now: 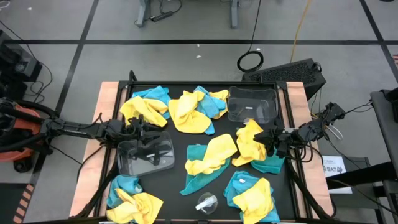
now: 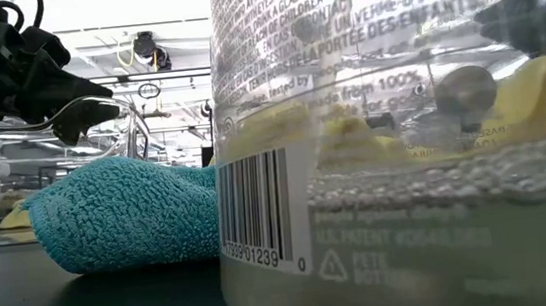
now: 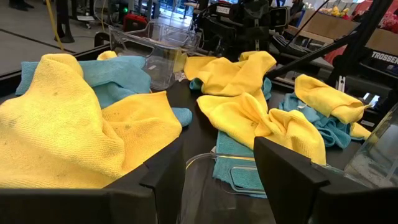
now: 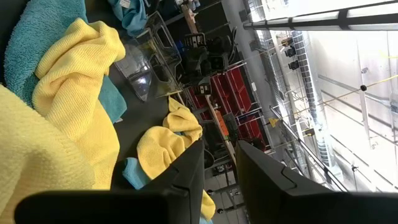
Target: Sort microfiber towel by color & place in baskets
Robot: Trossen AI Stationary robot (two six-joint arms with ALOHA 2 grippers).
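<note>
A: Towels were all over the bench, yellow and teal mixed, approx. six heaps. None sorted, as far as I could see.

B: Bins?

A: Two clear ones. Left bin sat just in front of the left arm, nothing in it. Right bin was at the far side, right of centre, and also looked bare.

B: So progress was nil?

A: Basically, my read anyway. Every towel lay on the bench: two heaps along the far edge, one mid-bench, two at the near edge, one by the right arm.

B: Pincers?

A: Left pincer hovered over the left bin, fingers apart, nothing between them; its wrist cam looked out past them across the bench. Right pincer was at the yellow towel right of centre, fingers close together w/ a narrow gap. Couldn't tell if it had cloth pinched.

B: Anything else?

A: Clear labelled bottle stood at the near edge, blocking most of the low cam.

B: Left to do?

A: Everything: each towel into a bin by colour.
</note>
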